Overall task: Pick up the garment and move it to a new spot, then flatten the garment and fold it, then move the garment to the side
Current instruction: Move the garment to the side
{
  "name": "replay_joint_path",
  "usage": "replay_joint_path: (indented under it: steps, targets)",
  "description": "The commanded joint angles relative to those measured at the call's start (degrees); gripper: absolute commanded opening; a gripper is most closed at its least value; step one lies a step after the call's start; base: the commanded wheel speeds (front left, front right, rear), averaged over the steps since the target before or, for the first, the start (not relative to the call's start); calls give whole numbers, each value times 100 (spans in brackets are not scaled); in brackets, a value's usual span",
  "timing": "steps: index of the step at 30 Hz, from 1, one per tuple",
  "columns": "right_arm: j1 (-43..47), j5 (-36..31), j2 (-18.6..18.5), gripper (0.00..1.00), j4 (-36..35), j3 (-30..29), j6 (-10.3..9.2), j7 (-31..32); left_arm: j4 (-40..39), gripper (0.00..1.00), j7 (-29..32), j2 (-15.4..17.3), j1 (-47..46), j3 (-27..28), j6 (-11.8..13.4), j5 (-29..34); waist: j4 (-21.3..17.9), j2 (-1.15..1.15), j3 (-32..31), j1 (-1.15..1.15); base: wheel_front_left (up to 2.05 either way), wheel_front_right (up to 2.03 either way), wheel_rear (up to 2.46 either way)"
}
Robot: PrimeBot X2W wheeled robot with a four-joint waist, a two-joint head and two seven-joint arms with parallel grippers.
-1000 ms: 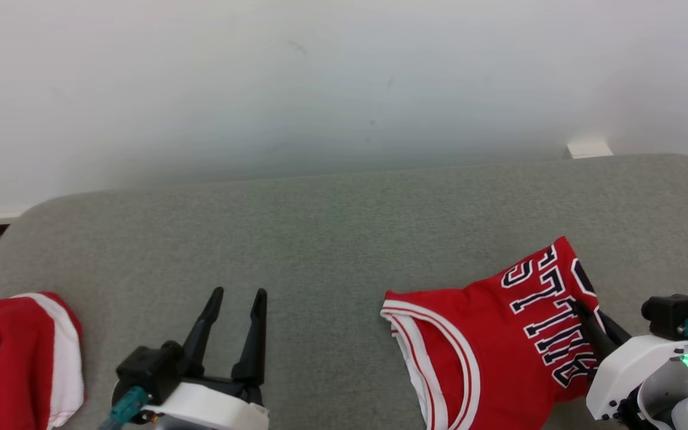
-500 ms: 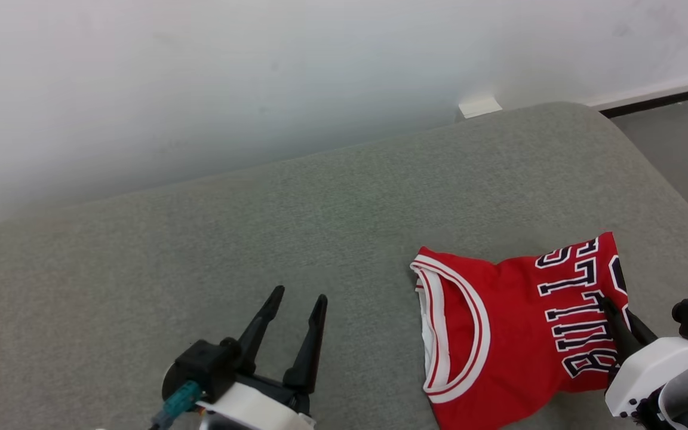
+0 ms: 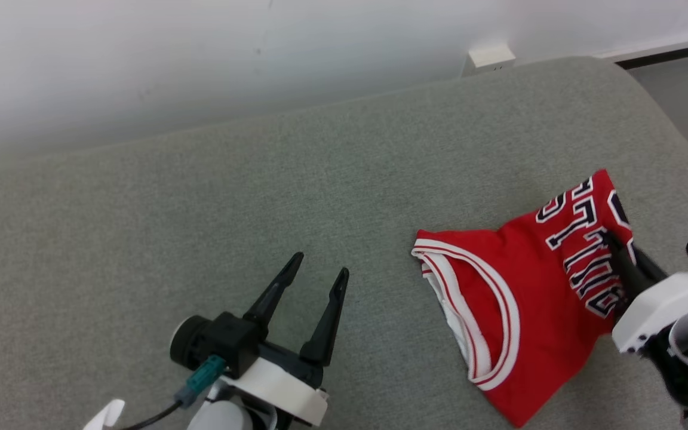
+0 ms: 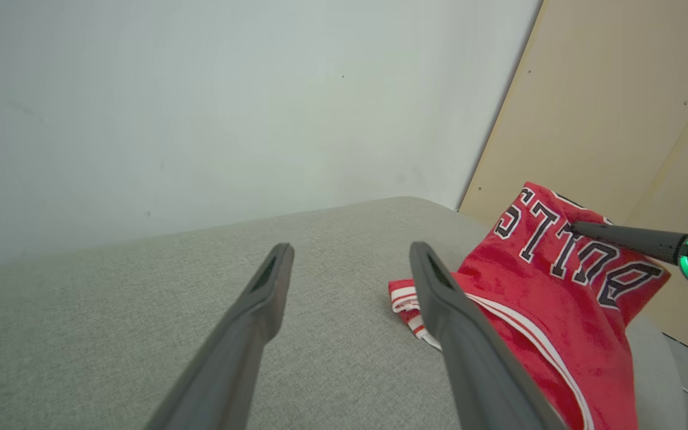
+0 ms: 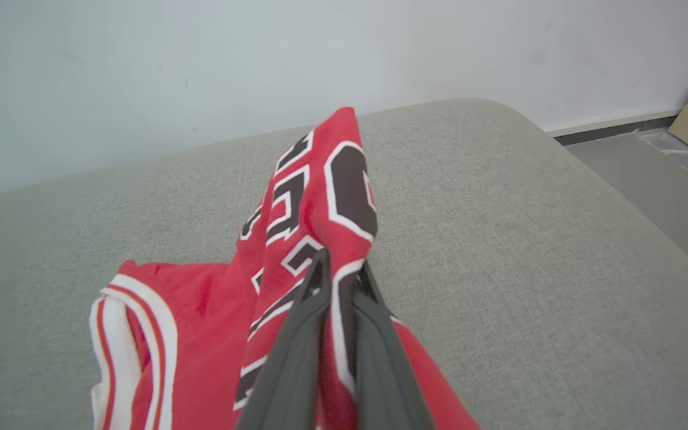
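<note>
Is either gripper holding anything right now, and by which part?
The right gripper pinches the red jersey by a fold in its lettered chest; the left gripper holds nothing.

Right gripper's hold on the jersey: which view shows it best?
The right wrist view: the right gripper is shut on a fold of the red jersey, cloth pinched between its fingers. The head view shows them from above, small and dark against the cloth; the left wrist view shows them side-on.

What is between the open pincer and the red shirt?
Just bare grey cushion. Nothing else lies between the left pincer and the red shirt. The head view shows that stretch plainly.
</note>
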Motion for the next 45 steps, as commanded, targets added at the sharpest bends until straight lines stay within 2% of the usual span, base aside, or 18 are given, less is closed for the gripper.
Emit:
replay_joint_path:
  steps: [1, 7, 15, 21, 25, 26, 27, 29, 37, 41, 45]
  targets:
    - [-220, 66, -94, 0, 16, -1, -13, 18, -30, 100, 0, 73, -105, 22, -19, 109, 198, 0, 325, 0, 0, 0, 0]
    - [-1309, 382, -649, 0, 362, -72, -13, 149, -138, 100, 0, 184, -436, 19, -47, 165, 537, 0, 1037, 0, 0, 0, 0]
    - [-2351, 385, -1346, 0, 1371, -562, -13, 17, -217, 100, 0, 344, -628, 101, -61, 174, 722, 0, 1588, 0, 0, 0, 0]
    - [-2606, 114, -1709, 0, 2286, -1136, -13, -174, -233, 100, 0, 353, -685, 75, -65, 179, 738, 0, 1695, 0, 0, 0, 0]
    - [-2764, -257, -1622, 0, 3075, -1367, -13, -354, -206, 100, 1, 381, -692, 78, -69, 164, 677, 0, 1778, 0, 0, 0, 0]
    - [-2821, -359, -1550, 64, 3295, -1369, -13, -437, -180, 100, 1, 391, -699, 76, -71, 148, 658, 0, 1781, 0, 0, 0, 0]
    - [-2863, -407, -1525, 100, 3382, -1365, -13, -486, -169, 100, 1, 392, -701, 72, -72, 138, 649, 0, 1772, 0, 0, 0, 0]
    - [-2922, -461, -1406, 100, 3467, -1271, -13, -590, -147, 100, 1, 392, -705, 65, -73, 112, 636, 0, 1713, 0, 0, 0, 0]
    - [-2946, -898, -1475, 100, 3398, -926, -13, -1402, -108, 100, 0, 305, -552, 193, -70, 0, 661, 0, 1080, 0, 0, 0, 0]
    - [-2803, -926, -1408, 100, 2990, -632, -13, -1612, -94, 100, 0, 244, -390, 378, -45, -70, 727, 0, 573, 0, 0, 0, 0]
    - [-2421, -733, -1282, 100, 2203, -230, -13, -1708, -67, 100, 0, 195, -168, 635, 1, -138, 831, 0, -17, 0, 0, 0, 0]
